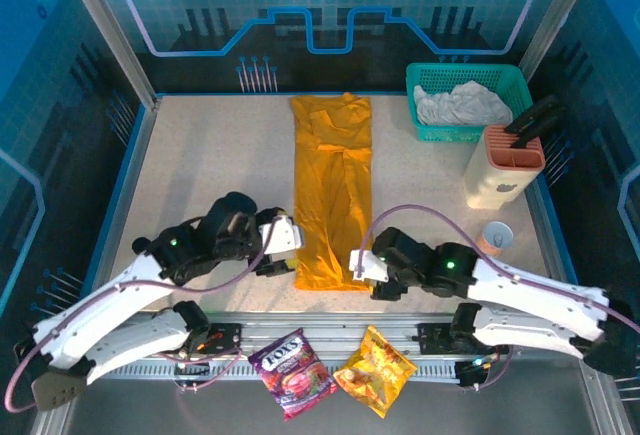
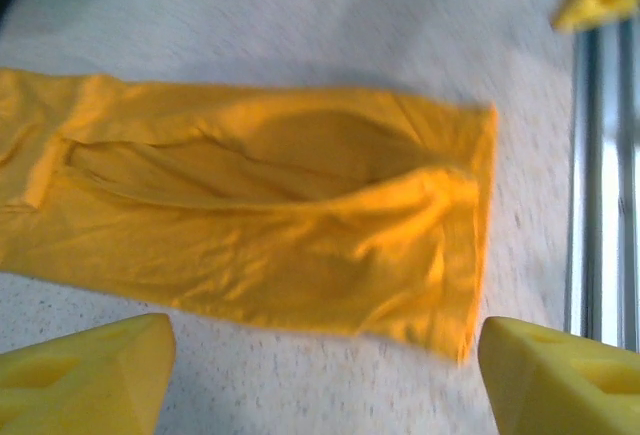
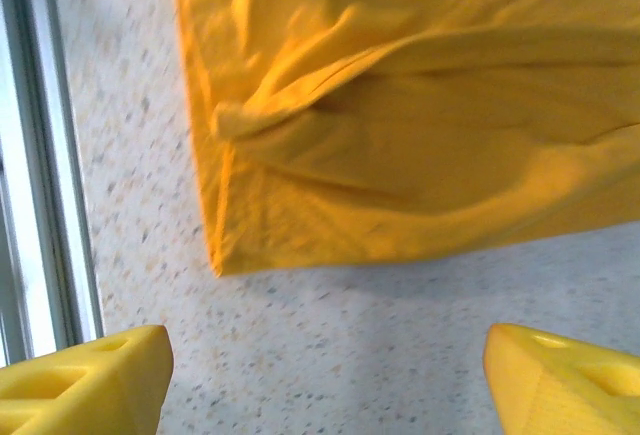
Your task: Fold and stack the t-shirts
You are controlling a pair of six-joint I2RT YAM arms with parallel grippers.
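Observation:
A golden-orange t-shirt [image 1: 333,191] lies in the middle of the table, folded into a long narrow strip running from far to near. A whitish-grey t-shirt [image 1: 462,105] is crumpled in the teal basket [image 1: 425,127] at the back right. My left gripper [image 1: 283,252] is open just left of the strip's near end, with bare table between its yellow fingers [image 2: 85,375]. On the right of that end my right gripper [image 1: 362,271] stands open too, its fingers [image 3: 570,380] apart from the orange cloth [image 3: 400,105]. The same cloth [image 2: 260,225] lies ahead of the left fingers.
A beige holder [image 1: 503,167] with dark utensils stands at the right, with a small cup [image 1: 494,237] in front of it. Two snack packets, purple [image 1: 292,371] and orange [image 1: 374,369], lie on the metal rail at the near edge.

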